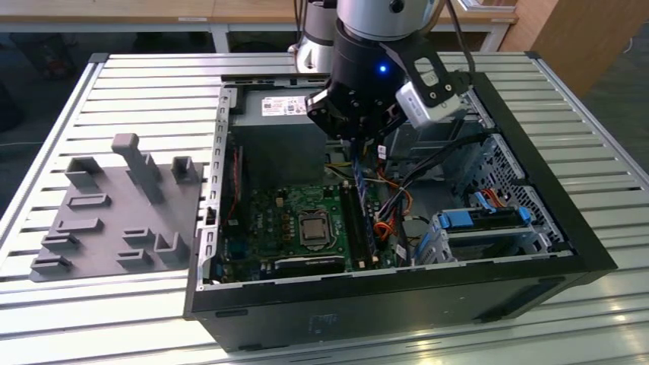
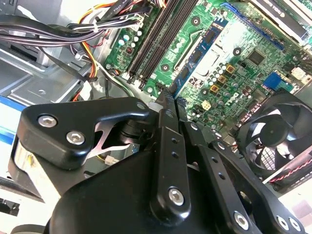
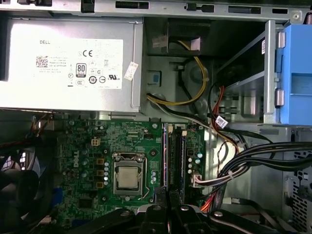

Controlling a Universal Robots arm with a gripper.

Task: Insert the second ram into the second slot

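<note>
**Gripper poised over the memory slots of an open computer**

The power supply point(image 3: 29, 92) at the back of the open computer case point(image 1: 583, 255) carries a large white label point(image 3: 80, 63) crowded with printed marks, a square code and certification symbols. A smaller white tag point(image 3: 130, 70) sticks near its corner, and another tag point(image 3: 220, 122) hangs on a cable. The print on the green motherboard point(image 3: 83, 156) is too fine to make out.

The gripper point(image 2: 167, 95) hangs above the memory slots point(image 2: 163, 39), its fingers point(image 2: 165, 141) pressed together at the tips. In the first wrist view a thin blue strip, taken to be the second ram point(image 3: 165, 156), stands on edge along the slots and runs from the fingertips toward the power supply. The gripper's own body hides its nearer part. Whether the tips pinch it, whether it is seated, and in which slot, cannot be told.

Dark cables point(image 3: 258, 156) run just beside the slots. A black fan point(image 2: 275, 131) is cut off at the frame's edge.

The case lies on its side on a table of silver metal slats point(image 1: 132, 84). A grey fixture block point(image 1: 112, 220) with upright pegs rests on the slats at the exterior view's left. Wooden furniture point(image 1: 568, 30) stands behind.
</note>
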